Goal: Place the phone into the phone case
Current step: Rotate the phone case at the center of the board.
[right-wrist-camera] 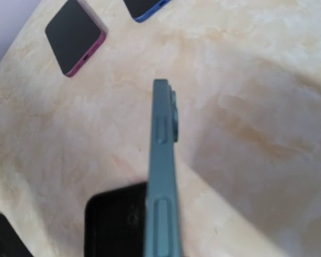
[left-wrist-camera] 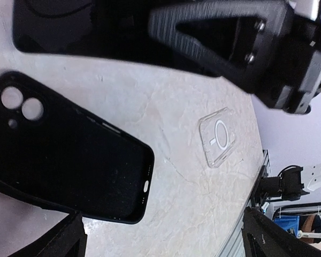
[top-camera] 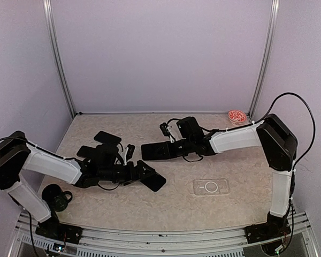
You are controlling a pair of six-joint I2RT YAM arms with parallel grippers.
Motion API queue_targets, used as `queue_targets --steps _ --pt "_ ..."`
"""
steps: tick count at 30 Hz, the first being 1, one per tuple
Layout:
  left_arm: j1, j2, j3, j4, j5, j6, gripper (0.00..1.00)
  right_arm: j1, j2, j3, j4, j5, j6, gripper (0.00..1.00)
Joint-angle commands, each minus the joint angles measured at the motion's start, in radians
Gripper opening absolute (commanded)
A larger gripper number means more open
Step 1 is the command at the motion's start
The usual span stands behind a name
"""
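Note:
A black phone case (left-wrist-camera: 69, 160) lies hollow side up on the table, camera holes at its far end. My left gripper (left-wrist-camera: 166, 243) stands open over its near end; one finger (left-wrist-camera: 59, 241) overlaps the case's corner and the other finger (left-wrist-camera: 273, 235) is well off to the side. In the top view the case (top-camera: 152, 180) sits at the tip of that gripper (top-camera: 144, 174). My right gripper (top-camera: 174, 149) is shut on a teal phone (right-wrist-camera: 163, 176), held edge-up in the air over the black case (right-wrist-camera: 115, 225). In the top view the phone (top-camera: 154, 151) is dark.
A clear case (top-camera: 211, 187) lies flat at front right, also in the left wrist view (left-wrist-camera: 218, 136). A pink-edged phone (right-wrist-camera: 75, 35) and a blue-edged phone (right-wrist-camera: 144, 6) lie at back left. A red-and-white dish (top-camera: 236, 116) sits in the back right corner. A black round object (top-camera: 56, 194) stands by the left arm's base.

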Motion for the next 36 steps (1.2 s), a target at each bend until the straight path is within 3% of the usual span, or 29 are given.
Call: queue_targets --steps 1,7,13,25,36 --pt "0.064 -0.111 0.023 -0.068 -0.063 0.062 0.99 -0.006 -0.114 -0.058 0.013 0.022 -0.013 0.00" --pt "0.184 -0.085 0.084 -0.085 -0.029 0.090 0.99 -0.004 -0.224 -0.191 0.020 0.008 0.003 0.00" --pt "0.241 0.056 0.147 -0.064 0.018 0.092 0.99 0.021 -0.336 -0.293 -0.021 0.061 -0.017 0.00" --pt "0.218 0.127 0.137 -0.029 0.044 0.059 0.99 0.086 -0.420 -0.426 -0.068 0.169 -0.056 0.00" --pt "0.172 0.135 0.112 -0.015 0.042 0.034 0.99 0.087 -0.434 -0.428 -0.083 0.250 -0.064 0.00"
